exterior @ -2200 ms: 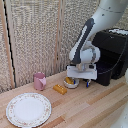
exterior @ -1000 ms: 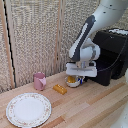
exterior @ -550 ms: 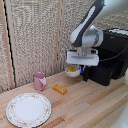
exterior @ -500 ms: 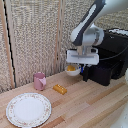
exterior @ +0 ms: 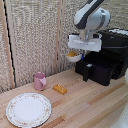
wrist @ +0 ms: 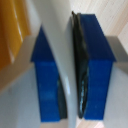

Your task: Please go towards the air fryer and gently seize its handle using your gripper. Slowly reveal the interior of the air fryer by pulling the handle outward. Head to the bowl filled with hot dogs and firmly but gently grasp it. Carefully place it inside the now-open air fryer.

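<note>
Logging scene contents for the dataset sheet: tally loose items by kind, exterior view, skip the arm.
Air fryer: 1
Bowl, lifted in the hand: 1
Plate: 1
Pink mug: 1
Yellow-orange block: 2
Total: 6

A pale wooden plank counter (exterior: 85,102) fills the lower part of the exterior view, its boards running diagonally. Behind its far edge stands a beige woven reed-mat wall (exterior: 37,40), divided by a light wooden vertical post (exterior: 7,45). The lighting is soft and even.
</note>
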You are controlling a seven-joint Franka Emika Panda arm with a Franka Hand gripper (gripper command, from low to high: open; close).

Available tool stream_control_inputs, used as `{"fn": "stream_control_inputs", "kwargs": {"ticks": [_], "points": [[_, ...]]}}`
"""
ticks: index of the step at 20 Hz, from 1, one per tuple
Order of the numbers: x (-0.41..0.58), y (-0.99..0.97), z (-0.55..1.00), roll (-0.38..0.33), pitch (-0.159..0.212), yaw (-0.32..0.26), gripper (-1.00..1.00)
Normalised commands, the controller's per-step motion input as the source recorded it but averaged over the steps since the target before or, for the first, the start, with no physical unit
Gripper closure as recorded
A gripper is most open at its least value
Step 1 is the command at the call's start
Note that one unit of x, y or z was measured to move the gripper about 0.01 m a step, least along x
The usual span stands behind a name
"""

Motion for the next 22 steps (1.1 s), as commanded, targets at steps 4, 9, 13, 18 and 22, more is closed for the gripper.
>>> {"fn": "stream_control_inputs", "kwargs": {"ticks": [4,9,13,18,22], "points": [[0.112,-0.78,0.56,0.0,0.034,-0.128,1.0],[0.0,-0.96,0.36,0.01,0.035,-0.07,1.0],[0.0,-0.97,0.07,0.048,0.028,-0.037,1.0],[0.234,-0.86,-0.07,0.103,0.035,-0.019,1.0],[0.434,-0.7,-0.18,0.114,0.003,-0.02,1.0]]}}
